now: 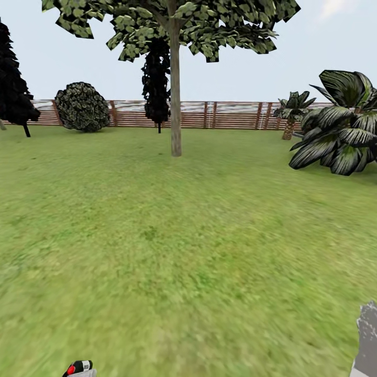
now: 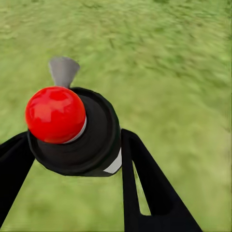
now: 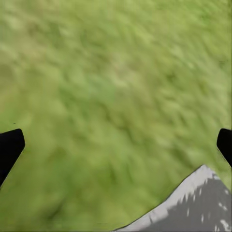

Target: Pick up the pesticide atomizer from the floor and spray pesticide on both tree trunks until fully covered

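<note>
Head view: a wide lawn [image 1: 157, 235] with one grey-tan tree trunk [image 1: 175, 104] standing far ahead before a slatted fence [image 1: 230, 114]. The pesticide atomizer [image 1: 78, 368] peeks in at the bottom edge.

Left wrist view: the left tool [image 2: 77, 159] is clenched on the atomizer, red top nearest, long axis running out along the fingers, grey nozzle aimed over grass. Spraying from this distance would likely miss the trunk.

Right wrist view: the right tool [image 3: 116, 145] is spread wide, holding nothing, above grass.
</note>
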Available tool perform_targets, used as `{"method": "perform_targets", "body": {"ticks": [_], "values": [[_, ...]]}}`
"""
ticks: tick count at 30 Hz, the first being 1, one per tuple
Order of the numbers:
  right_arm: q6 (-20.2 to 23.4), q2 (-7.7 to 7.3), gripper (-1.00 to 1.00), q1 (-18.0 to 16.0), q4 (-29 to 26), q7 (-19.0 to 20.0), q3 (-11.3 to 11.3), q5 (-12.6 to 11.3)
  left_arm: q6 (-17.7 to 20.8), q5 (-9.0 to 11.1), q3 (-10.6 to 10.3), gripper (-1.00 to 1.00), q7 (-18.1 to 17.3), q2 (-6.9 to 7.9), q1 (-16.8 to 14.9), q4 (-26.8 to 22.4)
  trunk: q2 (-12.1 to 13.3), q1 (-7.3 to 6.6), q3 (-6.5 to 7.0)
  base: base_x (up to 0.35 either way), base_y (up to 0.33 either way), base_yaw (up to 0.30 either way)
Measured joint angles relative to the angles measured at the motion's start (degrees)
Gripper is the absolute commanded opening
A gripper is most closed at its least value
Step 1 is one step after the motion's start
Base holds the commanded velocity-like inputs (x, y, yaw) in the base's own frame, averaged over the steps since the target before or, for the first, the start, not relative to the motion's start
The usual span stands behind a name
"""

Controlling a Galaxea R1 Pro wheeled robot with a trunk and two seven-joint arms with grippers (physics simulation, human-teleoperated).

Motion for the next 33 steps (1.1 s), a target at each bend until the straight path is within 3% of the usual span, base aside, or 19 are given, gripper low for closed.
{"method": "perform_targets", "body": {"ticks": [33], "values": [[0.00,0.00,1.00,0.00,0.00,0.00,0.00,0.00,-0.01,0.01,0.00,-1.00,-0.03,0.04,0.01,0.00,0.00,0.00,0.00,0.341,0.000,0.000]]}}
